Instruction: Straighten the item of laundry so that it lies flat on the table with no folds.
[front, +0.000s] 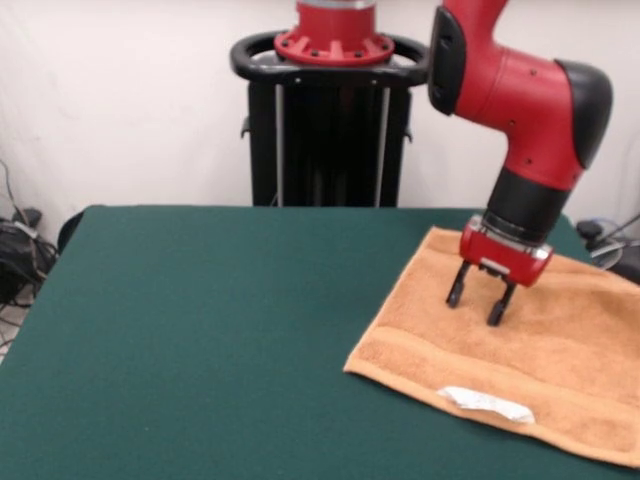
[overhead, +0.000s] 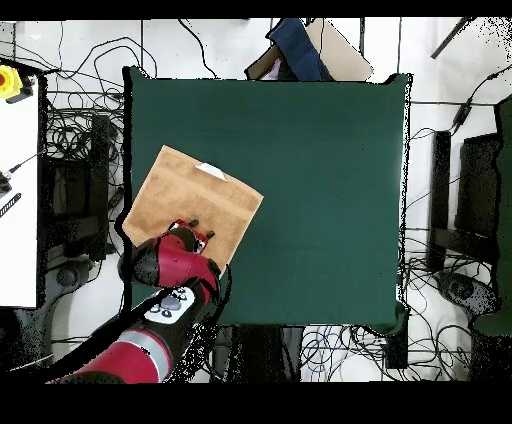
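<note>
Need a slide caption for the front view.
Sawyer gripper open over flat orange towel on green table.

In the front view the towel (front: 520, 340) lies spread on the counter (front: 220, 330) at its right side, running past the picture's right edge, with the rest of the counter to its left. The label (front: 487, 403) sits on the towel's near hem. The end effector (front: 478, 299) hangs over the towel's far part, behind the label, its tips just above or at the cloth. The pedestal (front: 330, 120) stands behind the counter's far edge.
</note>
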